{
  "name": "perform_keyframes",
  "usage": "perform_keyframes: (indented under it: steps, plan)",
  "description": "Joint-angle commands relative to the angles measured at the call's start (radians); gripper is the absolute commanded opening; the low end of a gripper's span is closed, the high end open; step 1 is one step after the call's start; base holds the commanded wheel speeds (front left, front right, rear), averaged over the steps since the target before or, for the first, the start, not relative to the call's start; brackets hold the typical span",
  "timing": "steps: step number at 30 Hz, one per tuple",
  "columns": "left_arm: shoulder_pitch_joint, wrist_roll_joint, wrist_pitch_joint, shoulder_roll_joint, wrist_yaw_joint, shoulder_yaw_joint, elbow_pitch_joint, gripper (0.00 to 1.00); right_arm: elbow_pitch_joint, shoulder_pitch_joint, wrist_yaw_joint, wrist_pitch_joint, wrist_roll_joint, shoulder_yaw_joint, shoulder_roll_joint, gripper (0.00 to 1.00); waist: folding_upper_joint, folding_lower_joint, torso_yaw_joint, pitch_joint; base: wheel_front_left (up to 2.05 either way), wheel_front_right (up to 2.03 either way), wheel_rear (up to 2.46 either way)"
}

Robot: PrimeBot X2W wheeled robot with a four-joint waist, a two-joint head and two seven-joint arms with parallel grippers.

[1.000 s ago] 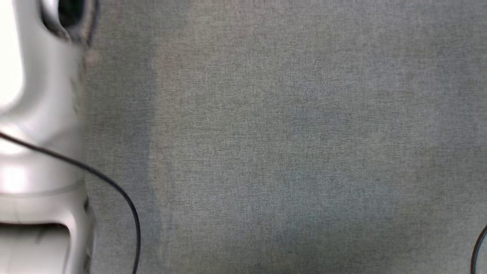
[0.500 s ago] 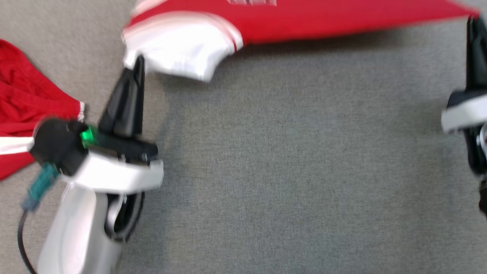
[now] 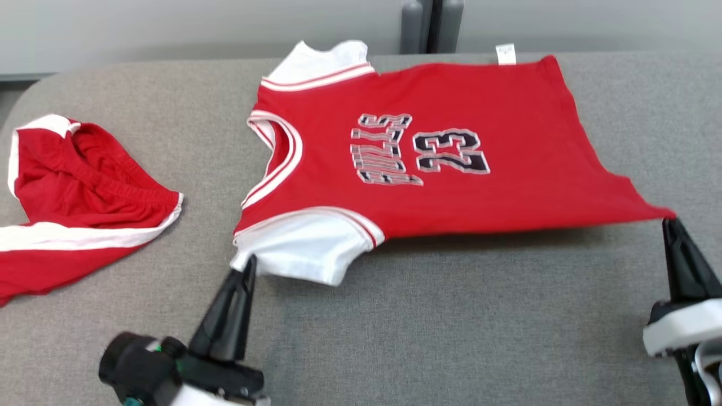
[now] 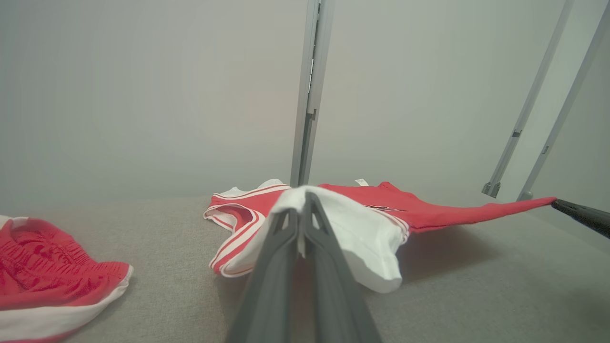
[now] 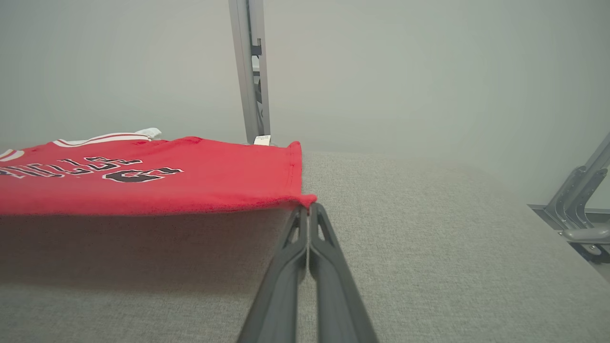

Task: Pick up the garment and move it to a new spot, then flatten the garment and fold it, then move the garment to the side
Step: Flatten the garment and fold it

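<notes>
While red shorts (image 3: 73, 186) lie left, both claws pinch the jersey (image 3: 440, 163).

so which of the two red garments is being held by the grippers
The red jersey with the number, pinched at its near corners by the left gripper and right gripper; the crumpled red shorts lie untouched.

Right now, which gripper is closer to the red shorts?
Left. The left gripper pinches the jersey's white sleeve, just beside the red shorts; the right gripper holds the near hem corner.

Head view looks down from above; both wrist views skim low, close — all share the jersey (image 3: 428, 152).
</notes>
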Motion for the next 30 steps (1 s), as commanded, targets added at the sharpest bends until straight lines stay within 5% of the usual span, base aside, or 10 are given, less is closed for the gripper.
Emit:
perform_keyframes:
  steps: [1,17,23,30]
  plan:
    - [0.008,0.007,0.004,0.008,0.006,0.000,-0.006,0.00,-0.006,0.016,0.000,-0.001,0.001,-0.003,-0.002,0.00,0.0000,-0.0001,0.000,-0.018,0.00,0.00,0.00]
    - [0.214,-0.024,0.194,0.025,0.052,-0.047,-0.168,0.00,-0.101,0.260,0.000,-0.001,-0.024,-0.061,0.016,0.00,0.0000,-0.0001,-0.030,-0.089,0.00,0.00,0.00]
    - [0.108,-0.045,0.188,0.006,0.046,-0.050,-0.131,0.00,-0.035,0.182,0.000,-0.001,-0.007,-0.031,0.035,0.00,0.0000,-0.0001,-0.038,-0.093,0.00,0.00,0.00]
    - [-0.103,-0.020,0.140,-0.015,0.032,-0.071,0.084,0.00,0.090,0.036,0.000,-0.001,-0.002,0.003,0.035,0.00,0.0000,-0.0001,-0.028,-0.069,0.00,0.00,0.00]
